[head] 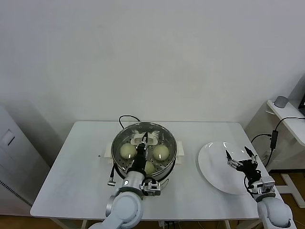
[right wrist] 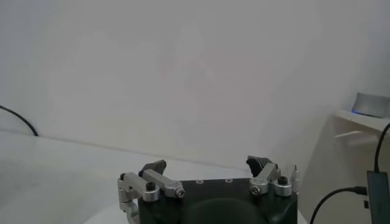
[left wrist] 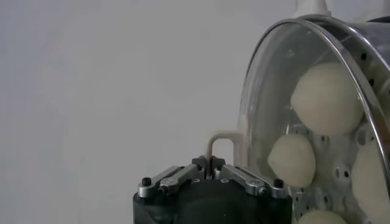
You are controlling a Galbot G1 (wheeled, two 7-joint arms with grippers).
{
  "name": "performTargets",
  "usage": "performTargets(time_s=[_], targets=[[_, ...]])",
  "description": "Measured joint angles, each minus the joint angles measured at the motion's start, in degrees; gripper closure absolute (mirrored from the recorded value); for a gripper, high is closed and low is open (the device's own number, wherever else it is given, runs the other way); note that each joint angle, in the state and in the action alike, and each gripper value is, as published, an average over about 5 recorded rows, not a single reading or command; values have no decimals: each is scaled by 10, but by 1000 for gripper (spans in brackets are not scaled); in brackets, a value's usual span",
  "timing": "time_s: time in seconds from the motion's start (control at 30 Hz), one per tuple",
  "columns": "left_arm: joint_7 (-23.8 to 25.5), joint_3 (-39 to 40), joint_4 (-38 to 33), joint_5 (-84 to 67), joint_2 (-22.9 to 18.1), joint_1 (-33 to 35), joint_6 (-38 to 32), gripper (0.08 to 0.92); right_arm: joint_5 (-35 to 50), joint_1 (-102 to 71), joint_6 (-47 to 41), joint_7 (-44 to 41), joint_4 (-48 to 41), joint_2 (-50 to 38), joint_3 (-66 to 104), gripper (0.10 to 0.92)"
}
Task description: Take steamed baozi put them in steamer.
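The steamer (head: 117, 143) stands mid-table on its white base. The round glass lid (left wrist: 268, 91) lies over it, and several cream-white baozi (head: 160, 152) show through the glass on the perforated tray; they also show in the left wrist view (left wrist: 326, 97). My left gripper (head: 141, 149) is over the steamer's middle, shut on the lid's cream handle (left wrist: 222, 141), seen close in the left wrist view (left wrist: 211, 163). My right gripper (head: 240, 160) is open and empty above the flat white plate (head: 214, 167), which holds nothing; it also shows in the right wrist view (right wrist: 210, 167).
The steamer's black cord (head: 126, 118) loops behind it toward the wall. A white cabinet (head: 12, 157) stands left of the table. A side desk (head: 286, 119) with hanging cables stands at the right. The white table (head: 71, 171) has bare surface at front left.
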Motion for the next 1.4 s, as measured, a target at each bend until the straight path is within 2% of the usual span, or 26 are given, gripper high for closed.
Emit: performTargets(time_s=[0.6, 0.7, 0.9, 1.07, 1.4], targets=[[-26, -4, 16, -21, 2, 4, -4, 890, 0, -3, 4, -3, 0, 1, 4, 203], [-32, -6, 13, -26, 5, 9, -3, 870, -1, -3, 4, -4, 0, 2, 4, 203], [-37, -15, -6, -46, 16, 22, -7, 713, -2, -1, 5, -6, -1, 2, 4, 203], [-24, -32, -51, -105, 39, 39, -21, 565, -2, 3, 6, -7, -4, 2, 6, 203], [7, -108, -144, -389, 91, 46, -82, 280, 7, 7, 7, -10, -2, 0, 6, 203]])
